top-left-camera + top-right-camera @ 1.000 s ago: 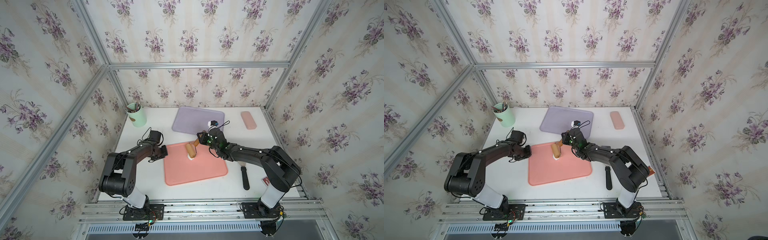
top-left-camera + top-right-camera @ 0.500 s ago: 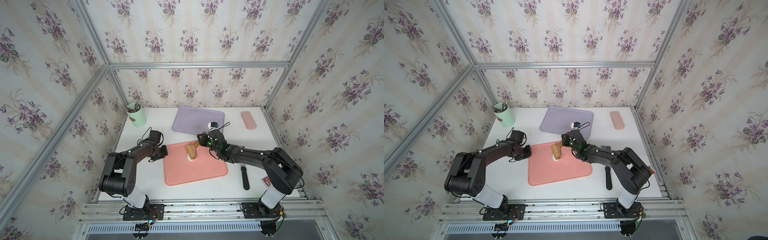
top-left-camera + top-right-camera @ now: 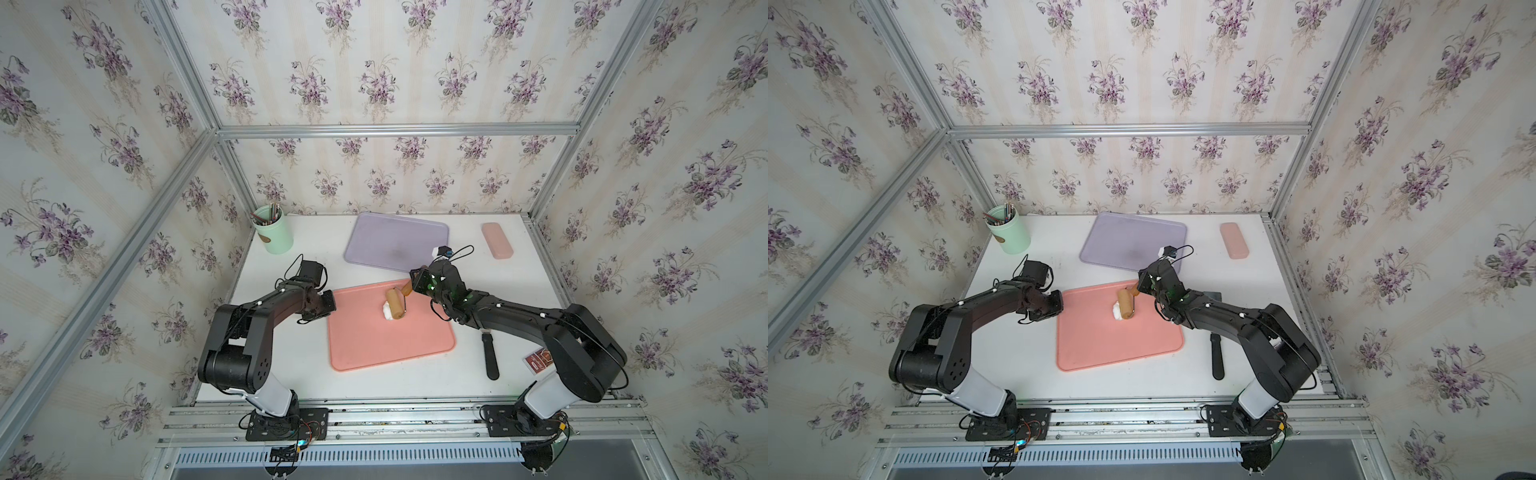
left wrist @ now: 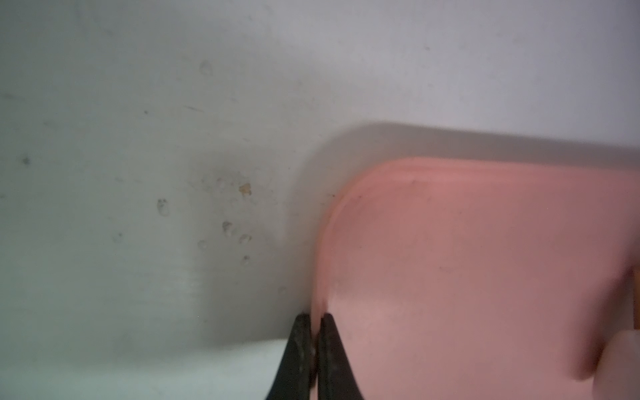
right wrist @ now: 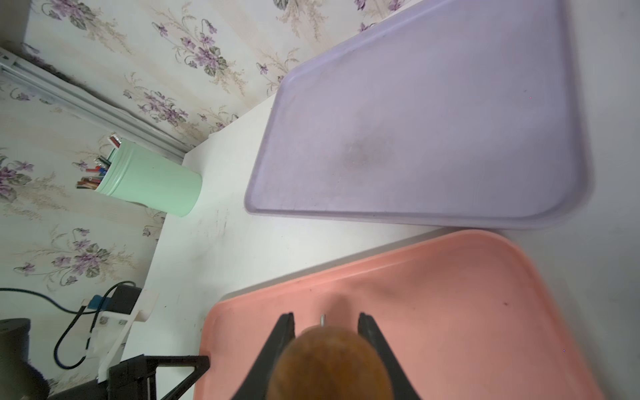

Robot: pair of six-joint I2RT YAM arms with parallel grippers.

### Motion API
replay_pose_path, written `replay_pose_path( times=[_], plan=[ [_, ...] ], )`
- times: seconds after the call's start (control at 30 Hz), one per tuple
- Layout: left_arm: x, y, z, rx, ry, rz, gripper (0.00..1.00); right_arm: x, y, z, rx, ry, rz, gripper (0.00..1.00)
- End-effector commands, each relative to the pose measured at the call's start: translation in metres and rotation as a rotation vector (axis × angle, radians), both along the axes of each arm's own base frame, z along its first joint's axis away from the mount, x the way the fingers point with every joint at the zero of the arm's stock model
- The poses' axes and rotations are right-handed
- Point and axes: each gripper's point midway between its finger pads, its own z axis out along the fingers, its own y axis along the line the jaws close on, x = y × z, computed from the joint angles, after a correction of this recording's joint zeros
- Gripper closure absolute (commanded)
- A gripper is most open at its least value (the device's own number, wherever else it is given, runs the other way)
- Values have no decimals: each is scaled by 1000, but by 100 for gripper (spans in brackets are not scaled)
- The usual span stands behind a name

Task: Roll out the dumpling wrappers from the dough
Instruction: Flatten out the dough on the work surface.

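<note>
Closest to me on the surface [image 3: 291,365] lie a black-handled tool [image 3: 489,353] and a small red packet [image 3: 540,360] whose print I cannot read from here. Next comes the pink tray [image 3: 374,340]. My left jaws are pressed together on its rim, pinning it, while my right jaws pinch the handle of the wooden roller [image 3: 395,303], which sits on the dough [image 3: 386,309] towards the tray's far side. I judge the task barely begun: the dough shows as a small white lump beside the roller, with nothing thin and round made yet. Farther back, the purple tray [image 3: 395,241] holds no disc. The green cup [image 3: 273,232] carries a brown oval label, too small to read, and the pink case [image 3: 497,246] shows no writing.
</note>
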Motion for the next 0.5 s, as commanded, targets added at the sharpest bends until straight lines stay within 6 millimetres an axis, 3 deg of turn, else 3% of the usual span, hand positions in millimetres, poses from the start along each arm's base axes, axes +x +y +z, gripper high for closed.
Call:
replay_pose_path(
  times=[0.0,0.1,0.17,0.47],
  plan=[
    [-13,13,-9,59,57,46,100,-12,-37,-22,-203,51,-58,100],
    [-12,12,-8,55,49,41,100,-10,-28,-5,-189,7,-21,100],
    [-11,10,-9,44,50,37,100,-10,-20,-5,-163,16,6,100],
    [-6,2,-8,9,35,26,100,-39,53,-48,-158,94,185,100]
  ],
)
